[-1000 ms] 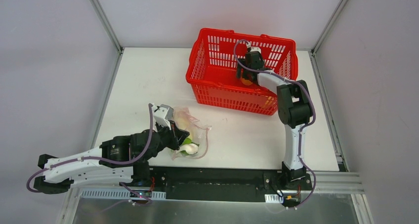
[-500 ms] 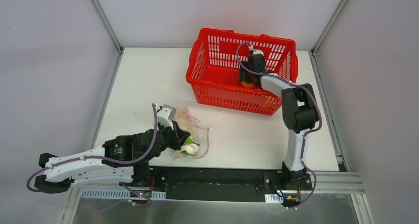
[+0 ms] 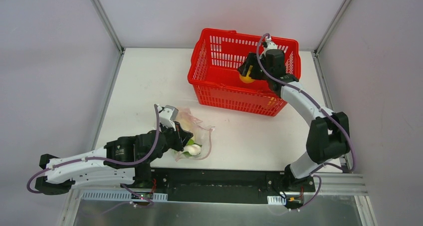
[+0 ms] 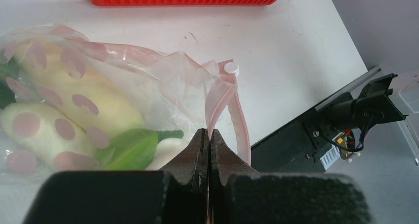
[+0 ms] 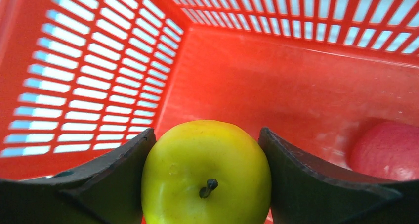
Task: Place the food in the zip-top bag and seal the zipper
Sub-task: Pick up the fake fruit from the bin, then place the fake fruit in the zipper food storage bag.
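Observation:
The clear zip-top bag (image 3: 193, 132) lies on the table near the left arm. Its pinkish zipper (image 4: 221, 92) loops open, and my left gripper (image 4: 208, 134) is shut on that strip at the mouth edge. Inside the bag I see food: a white radish (image 4: 42, 130), a pale yellow piece (image 4: 94, 98) and a green leaf (image 4: 129, 147). My right gripper (image 5: 206, 132) is shut on a yellow apple (image 5: 206, 172), held above the floor of the red basket (image 5: 99, 85). From above, the apple (image 3: 246, 78) shows just under the right gripper (image 3: 249, 72).
The red basket (image 3: 197, 66) stands at the back right of the table. A red fruit (image 5: 388, 150) lies on the basket floor to the right of the apple. The black base rail (image 4: 341, 112) runs close in front of the bag's mouth.
The right gripper has closed on the yellow apple and risen with it, its wrist swinging right over the basket. The left gripper keeps its hold on the bag's edge.

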`<state>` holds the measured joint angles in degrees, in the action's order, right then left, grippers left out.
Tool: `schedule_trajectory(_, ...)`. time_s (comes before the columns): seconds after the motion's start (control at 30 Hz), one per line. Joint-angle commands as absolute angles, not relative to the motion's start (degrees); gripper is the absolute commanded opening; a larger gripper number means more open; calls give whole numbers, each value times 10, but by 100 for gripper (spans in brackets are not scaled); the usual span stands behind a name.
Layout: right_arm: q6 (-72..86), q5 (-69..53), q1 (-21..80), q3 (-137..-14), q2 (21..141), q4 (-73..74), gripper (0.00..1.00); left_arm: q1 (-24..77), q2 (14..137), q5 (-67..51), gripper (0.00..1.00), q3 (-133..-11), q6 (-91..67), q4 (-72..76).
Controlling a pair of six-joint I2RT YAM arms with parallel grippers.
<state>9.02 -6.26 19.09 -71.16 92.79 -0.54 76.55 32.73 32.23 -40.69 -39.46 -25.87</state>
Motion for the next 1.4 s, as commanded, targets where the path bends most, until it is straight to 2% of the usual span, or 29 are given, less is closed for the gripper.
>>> schedule_trajectory(0.0, 125, -140, 189, -699, 856, -10, 49, 770, 332, 353, 0, -424, -390, -234)
schedule_trajectory(0.33, 136, -218, 189, -677, 744, -6, 49, 769, 363, 372, 0, -428, -376, -204)
schedule_trajectory(0.5, 158, -329, 189, -665, 701, -17, 49, 769, 389, 361, 0, -441, -370, -192)
schedule_trajectory(0.77, 220, -426, 214, -630, 643, -22, 48, 769, 413, 361, 0, -454, -365, -179)
schedule_trajectory(0.97, 194, -410, 312, -586, 595, 34, 47, 769, 417, 365, 0, -459, -366, -171)
schedule_trajectory(1.1, 194, -387, 379, -538, 563, 17, 46, 769, 423, 366, 0, -468, -369, -165)
schedule_trajectory(1.37, 178, -326, 479, -490, 563, 17, 45, 769, 445, 347, 0, -493, -377, -139)
